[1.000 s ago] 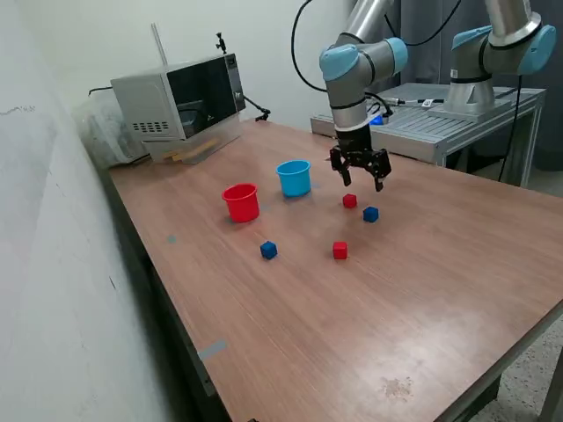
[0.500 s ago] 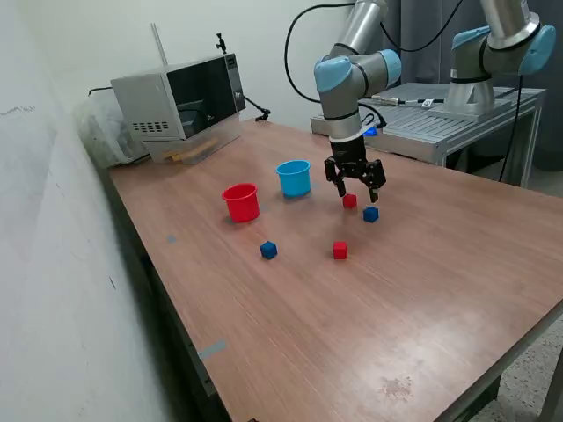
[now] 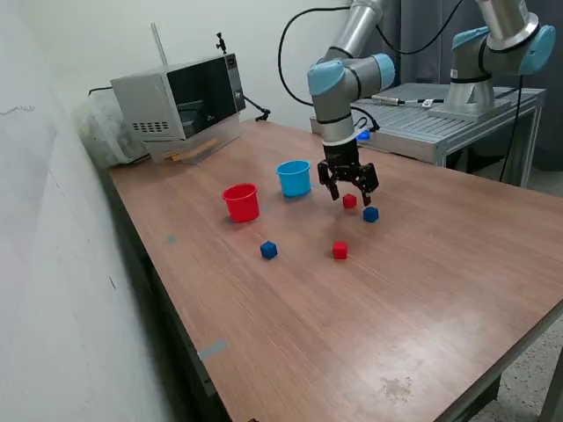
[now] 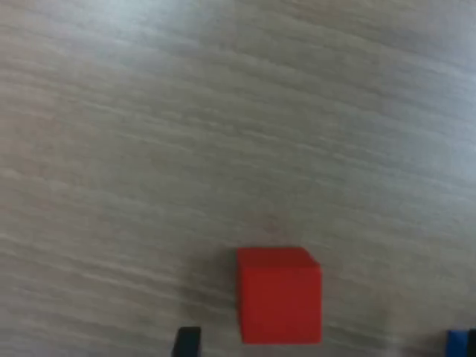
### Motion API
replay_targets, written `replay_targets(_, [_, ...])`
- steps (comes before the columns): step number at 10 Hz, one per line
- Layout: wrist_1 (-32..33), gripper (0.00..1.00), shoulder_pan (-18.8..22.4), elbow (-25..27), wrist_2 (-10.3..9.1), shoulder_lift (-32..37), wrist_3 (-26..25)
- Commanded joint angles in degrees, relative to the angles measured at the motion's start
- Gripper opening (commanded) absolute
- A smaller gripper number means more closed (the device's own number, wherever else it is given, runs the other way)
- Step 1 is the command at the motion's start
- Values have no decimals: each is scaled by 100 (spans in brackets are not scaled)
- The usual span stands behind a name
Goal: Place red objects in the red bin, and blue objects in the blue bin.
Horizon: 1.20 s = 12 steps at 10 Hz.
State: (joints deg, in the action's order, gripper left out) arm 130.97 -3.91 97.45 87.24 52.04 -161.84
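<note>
My gripper (image 3: 349, 195) hangs open just above a small red cube (image 3: 350, 201) on the table, its fingers spread to either side. The wrist view shows that red cube (image 4: 279, 295) close up, with one black fingertip (image 4: 187, 343) beside it and a dark blue cube (image 4: 462, 342) at the frame's edge. That blue cube (image 3: 370, 214) lies just to the exterior view's right of the gripper. A second red cube (image 3: 339, 251) and a second blue cube (image 3: 268, 251) lie nearer the front. The red bin (image 3: 241, 202) and blue bin (image 3: 294, 178) stand upright to the exterior view's left.
A microwave (image 3: 180, 97) sits at the table's back left corner. A second robot arm (image 3: 493, 48) stands on a metal bench (image 3: 440, 114) behind the table. A wall runs along the exterior view's left.
The gripper has moved down and toward the exterior view's left, from above the table to just over the red cube. The cubes and bins have not moved.
</note>
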Motion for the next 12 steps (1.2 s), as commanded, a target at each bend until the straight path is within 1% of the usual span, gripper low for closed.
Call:
replay_targets(1, [-1, 100, -153, -16, 13, -27, 12])
replay_targets(2, [-1, 100, -163, -16, 21, -27, 12])
replay_targets(4, [8, 100, -355, 19, 39, -10, 12])
replay_targets(10, [34, 100, -286, 607, 65, 394, -23])
replay_targets(11, [34, 100, -269, 625, 83, 395, -32])
replay_targets(12, [26, 100, -225, 626, 153, 395, -32])
